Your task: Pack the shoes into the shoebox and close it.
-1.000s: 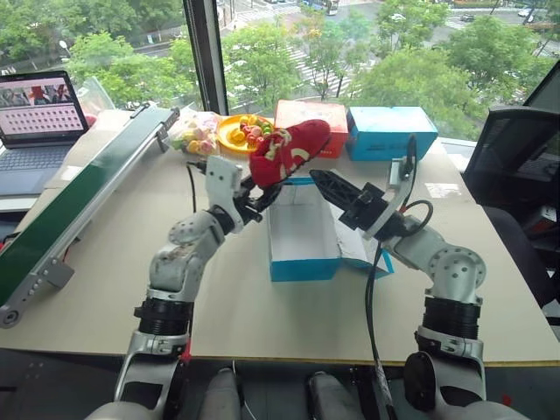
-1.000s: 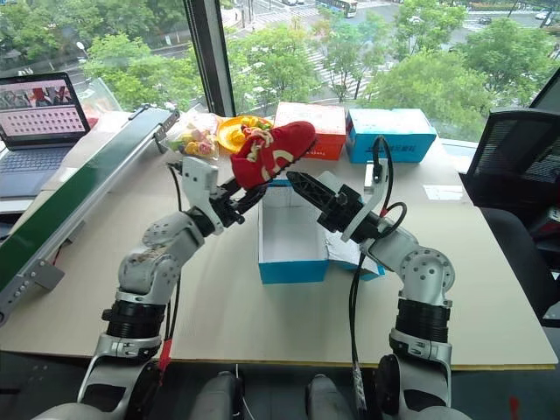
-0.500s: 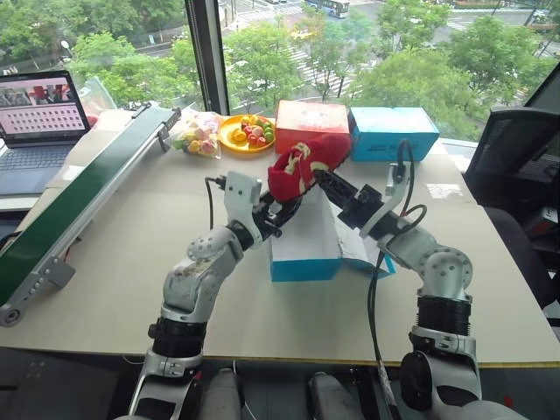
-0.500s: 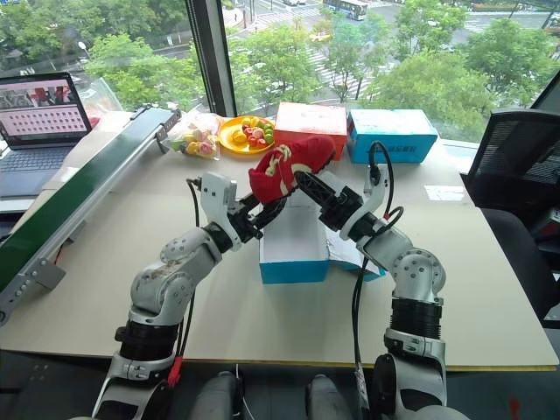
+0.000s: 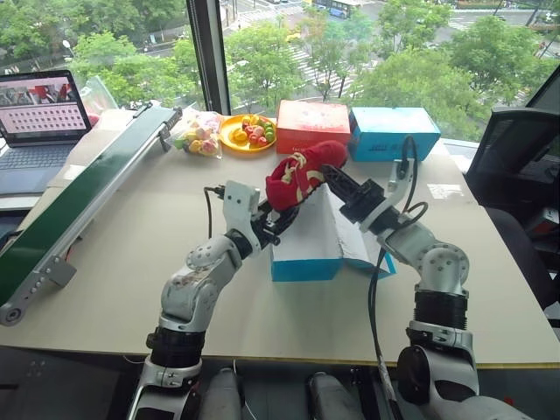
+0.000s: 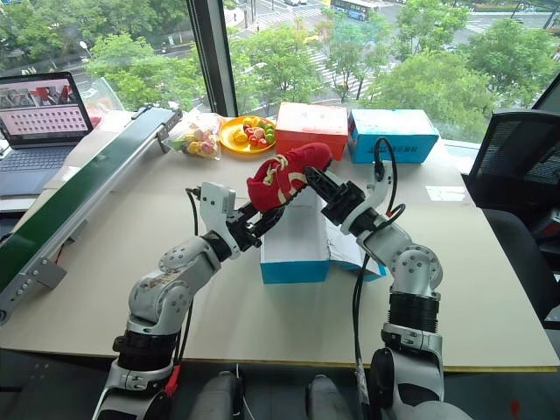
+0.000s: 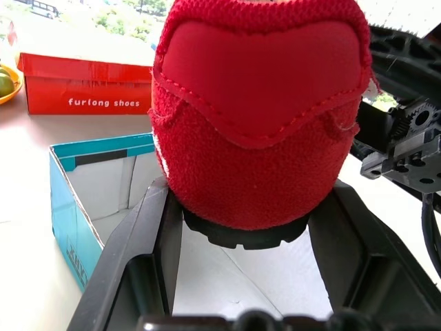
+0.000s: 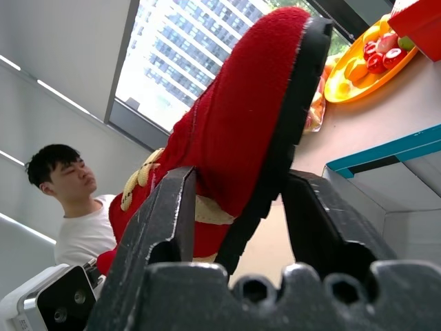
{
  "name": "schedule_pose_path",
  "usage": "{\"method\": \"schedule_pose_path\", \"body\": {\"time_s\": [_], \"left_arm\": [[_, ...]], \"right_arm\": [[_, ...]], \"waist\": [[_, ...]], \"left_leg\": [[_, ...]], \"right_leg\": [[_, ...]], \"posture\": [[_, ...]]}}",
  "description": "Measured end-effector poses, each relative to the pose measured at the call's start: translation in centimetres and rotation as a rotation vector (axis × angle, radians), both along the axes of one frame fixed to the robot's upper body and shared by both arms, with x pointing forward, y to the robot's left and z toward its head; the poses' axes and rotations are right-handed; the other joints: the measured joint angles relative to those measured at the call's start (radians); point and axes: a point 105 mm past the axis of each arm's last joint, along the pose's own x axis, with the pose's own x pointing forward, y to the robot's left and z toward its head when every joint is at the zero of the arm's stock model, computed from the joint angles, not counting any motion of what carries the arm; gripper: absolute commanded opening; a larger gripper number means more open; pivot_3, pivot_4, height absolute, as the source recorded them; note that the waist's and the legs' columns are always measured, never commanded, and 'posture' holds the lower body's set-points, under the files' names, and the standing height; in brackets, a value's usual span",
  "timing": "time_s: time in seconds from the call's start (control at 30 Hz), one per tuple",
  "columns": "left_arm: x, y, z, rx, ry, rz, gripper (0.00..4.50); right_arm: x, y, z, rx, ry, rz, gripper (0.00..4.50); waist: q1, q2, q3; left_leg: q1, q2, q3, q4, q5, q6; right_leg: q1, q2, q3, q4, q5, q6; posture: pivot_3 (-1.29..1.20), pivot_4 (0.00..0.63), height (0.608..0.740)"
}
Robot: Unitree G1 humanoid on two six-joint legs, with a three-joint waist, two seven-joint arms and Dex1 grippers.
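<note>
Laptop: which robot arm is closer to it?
Left. The left end effector holds the red shoe on the laptop's side; the right end effector is at the shoe's other end, farther away.

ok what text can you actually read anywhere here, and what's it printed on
"furlong shoes": white lettering on the side of the red box.
Open blue shoebox: dark print on its outer side, too blurred to read.
Second blue box by the window: dark side print, too small to read.
Laptop screen: rows of small content, unreadable.
White paper label on the table: unreadable.
</note>
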Motion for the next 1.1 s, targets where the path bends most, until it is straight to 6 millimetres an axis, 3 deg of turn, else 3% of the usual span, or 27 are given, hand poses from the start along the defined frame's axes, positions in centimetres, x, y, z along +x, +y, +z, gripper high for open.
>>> {"method": "schedule_pose_path", "body": {"time_s": [0.07,0.13,0.27,0.37,0.5,0.57,0.67,0.87,1.1], "left_arm": [[0.0,0.0,0.0,0.001,0.000,0.001,2.20],[0.0,0.1,0.0,0.002,-0.001,0.002,3.17],[0.0,1.1,0.0,-0.016,0.014,-0.002,4.46],[0.2,3.8,0.3,0.058,-0.011,0.015,4.46],[0.2,9.0,1.2,0.184,-0.044,0.068,4.46],[0.2,10.7,1.1,0.222,-0.038,0.084,4.46],[0.0,13.1,0.3,0.291,-0.007,0.106,4.46],[0.1,12.5,0.0,0.284,-0.024,0.096,4.46],[-0.2,11.3,-0.8,0.265,-0.024,0.091,4.46]], "right_arm": [[0.0,0.0,0.1,0.000,-0.002,0.000,0.27],[0.1,0.1,0.2,-0.005,-0.003,-0.002,0.22],[0.3,0.7,1.1,-0.056,-0.028,0.000,0.21],[0.5,0.5,2.9,-0.159,-0.086,-0.034,0.21],[0.8,0.4,6.1,-0.317,-0.157,-0.107,0.21],[1.1,1.0,6.5,-0.451,-0.152,-0.135,0.21],[0.9,2.5,5.0,-0.742,-0.083,-0.100,0.21],[-0.1,3.5,-0.2,-1.013,0.082,0.058,0.21],[0.4,0.8,-3.0,-1.179,0.187,0.013,0.21]], "waist": [[0.000,0.000,0.000],[-0.001,0.000,0.000],[-0.007,0.000,0.000],[-0.013,0.000,0.000],[-0.024,0.000,0.000],[-0.025,0.000,0.000],[-0.026,0.001,0.000],[-0.006,0.000,0.000],[0.001,0.000,0.000]], "left_leg": [[0.000,0.000,0.000,0.000,0.000,0.000],[0.000,0.000,0.000,0.000,0.000,0.000],[0.000,0.000,0.000,0.000,0.000,0.000],[-0.001,0.000,0.000,-0.001,0.000,0.000],[-0.001,0.000,0.000,-0.002,0.000,0.000],[-0.001,0.000,0.000,-0.002,0.000,0.000],[-0.001,0.000,0.001,-0.003,0.000,0.000],[-0.007,0.000,0.000,-0.001,0.000,0.000],[-0.008,0.000,0.000,-0.001,0.000,0.000]], "right_leg": [[0.000,0.000,0.000,0.000,0.000,0.000],[0.000,0.000,0.000,0.000,0.000,0.000],[0.000,0.000,0.000,0.000,0.000,0.000],[-0.002,0.000,0.000,0.000,0.000,0.000],[-0.002,0.000,0.000,-0.001,0.000,0.000],[-0.002,0.000,0.000,0.000,0.000,-0.001],[-0.003,-0.001,0.000,-0.001,-0.001,-0.002],[-0.005,-0.002,-0.002,-0.002,-0.001,-0.001],[-0.007,-0.002,-0.002,-0.001,-0.001,-0.001]], "posture": [[0.00,0.150,0.739],[0.00,0.150,0.739],[0.00,0.150,0.739],[0.00,0.150,0.739],[0.00,0.150,0.739],[0.00,0.150,0.739],[0.00,0.150,0.739],[0.00,0.150,0.739],[0.00,0.150,0.739]]}}
